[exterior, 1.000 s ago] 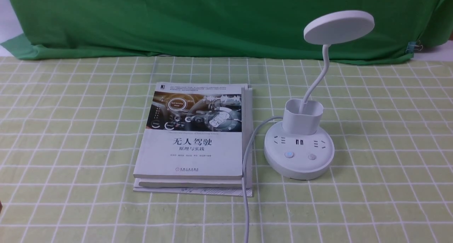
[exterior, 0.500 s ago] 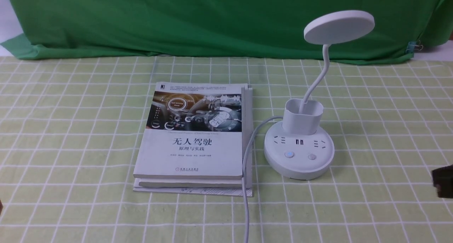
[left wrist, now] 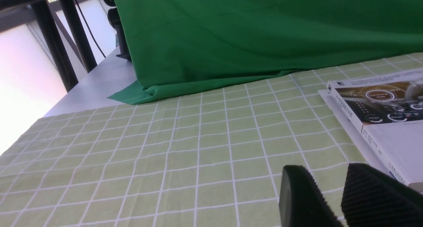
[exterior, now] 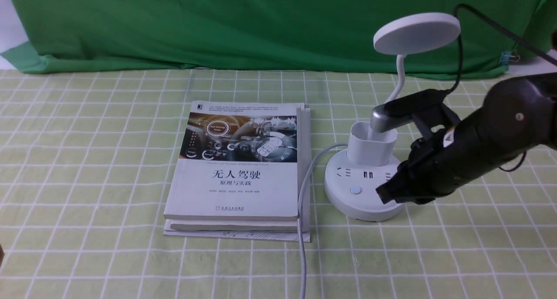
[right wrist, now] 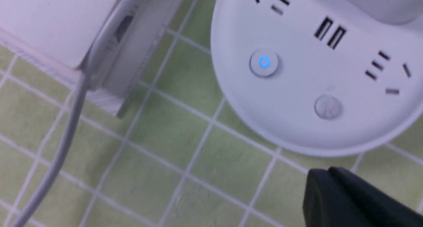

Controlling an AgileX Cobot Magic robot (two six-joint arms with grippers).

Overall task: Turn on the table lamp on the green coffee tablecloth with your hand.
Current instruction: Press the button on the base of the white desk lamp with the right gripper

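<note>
The white table lamp (exterior: 383,149) stands on the green coffee tablecloth (exterior: 87,159), right of centre; its disc head (exterior: 417,32) looks unlit. My right hand reaches in from the right. Its gripper (exterior: 383,193) is shut and empty, with the tip over the right front of the round base, hiding the right button there. In the right wrist view the shut tips (right wrist: 325,174) hover just outside the base rim, near the plain grey button (right wrist: 328,107); the other button (right wrist: 264,62) glows blue. My left gripper (left wrist: 325,169) is open and empty, low over the cloth.
A stack of books (exterior: 239,168) lies left of the lamp and shows in the left wrist view (left wrist: 380,121). The lamp's white cable (exterior: 302,212) runs along the books' right edge toward me. A dark green backdrop cloth (exterior: 261,25) hangs behind.
My right arm has come in from the right edge and now reaches the lamp base, covering its right button. The lamp, books and cable have not moved.
</note>
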